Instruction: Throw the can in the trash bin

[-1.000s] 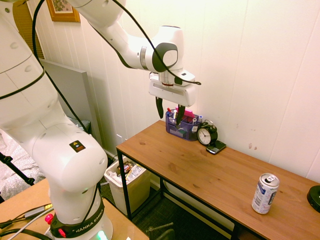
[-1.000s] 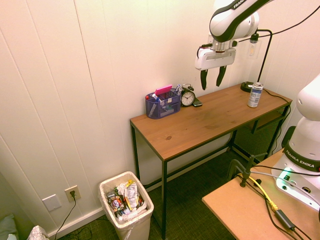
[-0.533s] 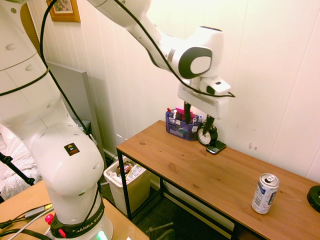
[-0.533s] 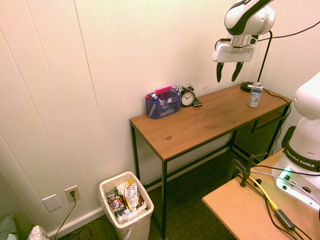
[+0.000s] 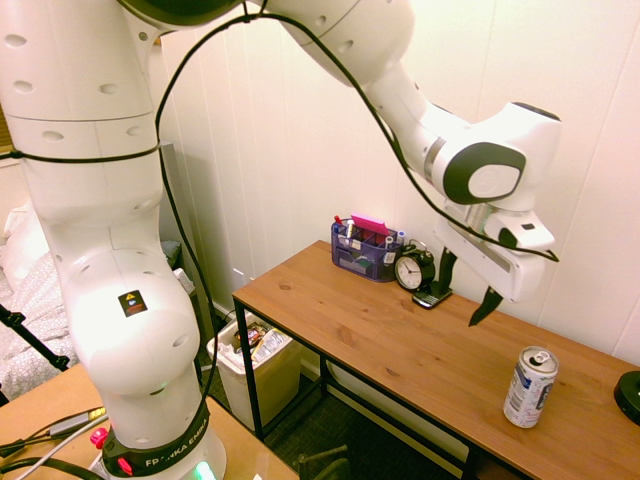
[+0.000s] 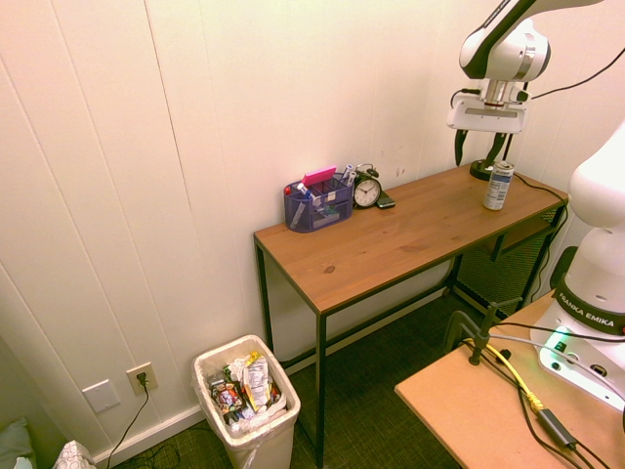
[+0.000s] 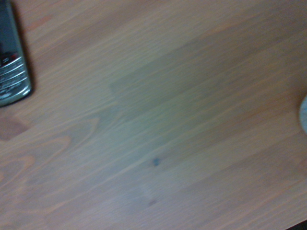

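The white-and-silver can [image 5: 530, 387] stands upright near the right end of the wooden table [image 5: 380, 340]; the second exterior view shows the can [image 6: 498, 186] there too. My gripper [image 5: 465, 292] hangs open in the air above the table, up and to the left of the can, with nothing between its fingers. In the second exterior view the gripper [image 6: 479, 149] is just above the can. The off-white trash bin [image 5: 255, 365] stands on the floor beside the table's left end, and the trash bin [image 6: 244, 401] holds wrappers.
A blue desk organizer [image 5: 365, 250], an alarm clock [image 5: 413, 268] and a phone [image 5: 432, 296] sit along the wall side of the table. A black lamp base [image 5: 630, 395] is at the far right. The wrist view shows bare wood and the phone [image 7: 12, 57].
The arm has swung along the table from above the organizer towards the can and come lower. The fingers stayed open. The can has not moved.
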`<control>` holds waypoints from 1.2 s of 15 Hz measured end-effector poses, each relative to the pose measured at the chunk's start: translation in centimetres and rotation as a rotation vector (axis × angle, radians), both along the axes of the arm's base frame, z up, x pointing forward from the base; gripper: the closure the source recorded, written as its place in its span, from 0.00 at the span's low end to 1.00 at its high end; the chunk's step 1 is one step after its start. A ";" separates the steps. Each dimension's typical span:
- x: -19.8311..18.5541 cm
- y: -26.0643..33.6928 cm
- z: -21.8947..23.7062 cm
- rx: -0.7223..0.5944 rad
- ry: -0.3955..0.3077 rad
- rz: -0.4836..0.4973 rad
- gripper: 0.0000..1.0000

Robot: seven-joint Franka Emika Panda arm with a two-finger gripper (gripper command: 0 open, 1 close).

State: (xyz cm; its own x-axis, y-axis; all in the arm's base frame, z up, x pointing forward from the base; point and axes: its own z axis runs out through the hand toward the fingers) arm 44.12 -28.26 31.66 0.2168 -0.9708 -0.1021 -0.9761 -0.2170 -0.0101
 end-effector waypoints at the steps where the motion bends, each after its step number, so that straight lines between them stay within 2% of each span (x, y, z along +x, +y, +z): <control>1: -0.5 -1.5 -0.3 0.000 0.002 -0.026 0.00; 6: -2.8 -6.4 -3.6 0.026 0.027 -0.104 0.00; 10: -1.7 -9.2 -5.3 -0.002 -0.002 -0.169 0.00; 13: -0.4 -10.2 -5.5 -0.027 -0.020 -0.180 0.00; 14: -0.3 -10.3 -5.5 -0.029 -0.020 -0.180 1.00; 18: 0.0 -10.2 -6.0 -0.032 -0.016 -0.179 1.00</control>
